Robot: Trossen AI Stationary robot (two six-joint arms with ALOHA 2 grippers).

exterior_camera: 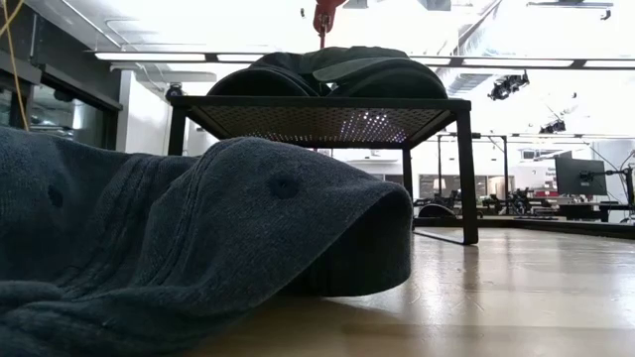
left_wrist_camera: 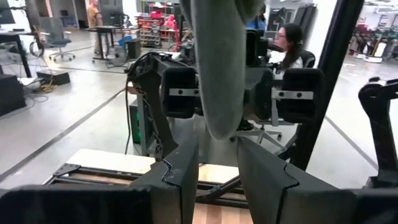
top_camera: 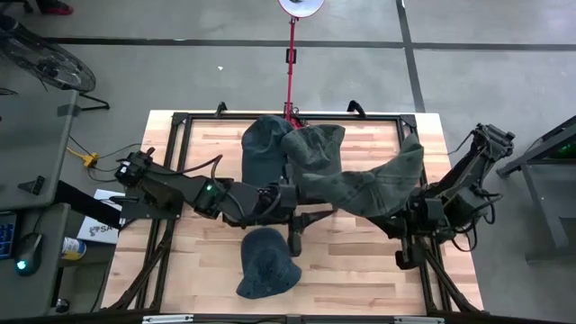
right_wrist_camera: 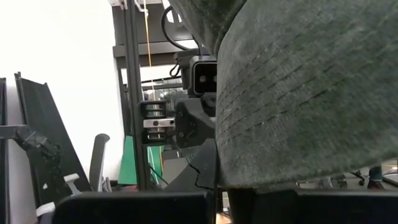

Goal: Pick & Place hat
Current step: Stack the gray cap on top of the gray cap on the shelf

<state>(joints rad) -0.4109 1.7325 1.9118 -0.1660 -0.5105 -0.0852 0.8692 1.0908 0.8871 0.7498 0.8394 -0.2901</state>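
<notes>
Hat number one, a blue bucket hat [top_camera: 267, 263], sits flat on the counter [top_camera: 360, 270] up front. Behind it the right gripper [top_camera: 407, 219] pinches an edge of the green hat [top_camera: 355, 175], held in the air near the part-open left gripper. Another blue hat [top_camera: 264, 148] rests on the black rack [top_camera: 378, 117] at back.

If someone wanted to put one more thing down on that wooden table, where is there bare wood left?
Bare wood lies right of the blue-grey bucket hat at the front edge, and behind the left arm at the back-left corner. The middle is crowded: the olive fabric hat stretches between the left gripper and right gripper.
</notes>
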